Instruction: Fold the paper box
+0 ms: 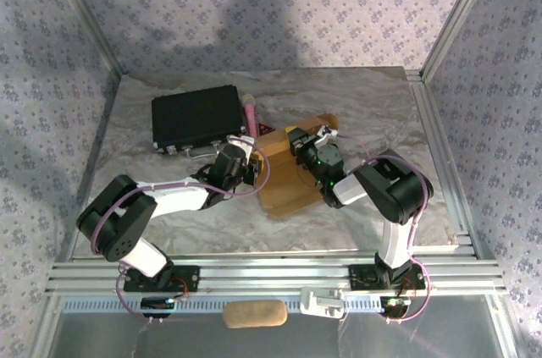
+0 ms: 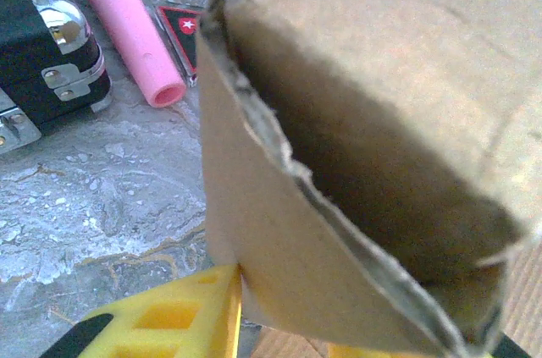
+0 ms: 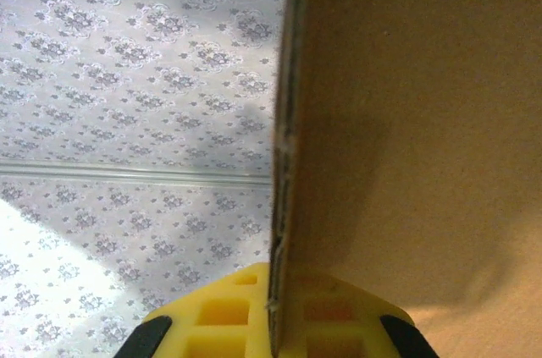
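Cardboard is gripped from the right only. The paper box [image 1: 286,187] sits partly raised at the centre of the top view, below and right of the black case [image 1: 195,119]. The left gripper [image 2: 271,328] is part open around a doubled wall that rises through the middle of its wrist view. The right gripper [image 3: 275,311] is closed tight on a single upright panel, whose edge runs down the centre of its own view. The step in hand looks like raising and creasing a side wall. Doing it well probably means turning each panel about its scored line rather than pulling, with one arm anchoring while the other swings. That way the thin sheet should bend at the crease and not across the ragged corner near the top of the left wrist view. The cardboard shows no writing. The pink microphone [image 2: 127,28] at upper left carries a small white label too blurred to read. Beside it, a black-and-red patch [image 2: 180,32] bears a white star. The case shows metal latches and no lettering.
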You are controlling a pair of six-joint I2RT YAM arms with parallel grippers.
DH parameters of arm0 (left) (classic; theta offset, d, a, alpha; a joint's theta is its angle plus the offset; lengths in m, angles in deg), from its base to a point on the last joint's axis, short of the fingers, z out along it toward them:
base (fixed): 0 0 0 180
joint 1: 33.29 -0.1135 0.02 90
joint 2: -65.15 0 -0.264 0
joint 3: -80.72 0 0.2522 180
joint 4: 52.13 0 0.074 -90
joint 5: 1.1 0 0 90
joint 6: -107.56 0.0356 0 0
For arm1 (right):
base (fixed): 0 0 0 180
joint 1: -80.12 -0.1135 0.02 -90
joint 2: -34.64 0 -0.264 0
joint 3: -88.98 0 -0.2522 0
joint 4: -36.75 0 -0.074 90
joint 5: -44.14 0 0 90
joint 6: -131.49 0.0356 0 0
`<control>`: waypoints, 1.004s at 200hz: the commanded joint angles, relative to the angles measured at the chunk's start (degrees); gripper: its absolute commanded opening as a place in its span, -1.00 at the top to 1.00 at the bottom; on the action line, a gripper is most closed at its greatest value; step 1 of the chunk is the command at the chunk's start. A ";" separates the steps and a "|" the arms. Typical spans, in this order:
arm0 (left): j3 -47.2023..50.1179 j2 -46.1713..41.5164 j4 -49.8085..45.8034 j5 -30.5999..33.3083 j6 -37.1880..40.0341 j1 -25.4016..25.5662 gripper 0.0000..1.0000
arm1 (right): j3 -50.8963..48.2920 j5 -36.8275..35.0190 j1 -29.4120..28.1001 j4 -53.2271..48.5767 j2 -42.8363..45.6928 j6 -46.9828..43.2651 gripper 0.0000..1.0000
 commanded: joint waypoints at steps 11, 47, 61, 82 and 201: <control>-1.61 -0.07 3.70 2.80 -1.74 0.57 0.44 | -2.29 -0.37 -1.70 -1.51 -1.50 -3.58 1.00; -3.45 1.77 2.23 4.60 -2.63 1.20 0.49 | -2.00 -0.69 -2.01 -1.33 -2.18 -3.09 1.00; -4.20 2.60 1.72 6.53 -3.38 1.83 0.51 | -1.79 -0.87 -2.21 -1.67 -2.22 -2.86 1.00; -5.71 3.74 0.40 11.25 -4.69 3.57 0.48 | -1.75 -1.14 -2.41 -1.83 -2.40 -2.69 1.00; -11.43 10.28 -5.82 23.37 -14.02 6.08 0.79 | -2.02 -1.30 -2.83 0.72 -5.30 -2.72 1.00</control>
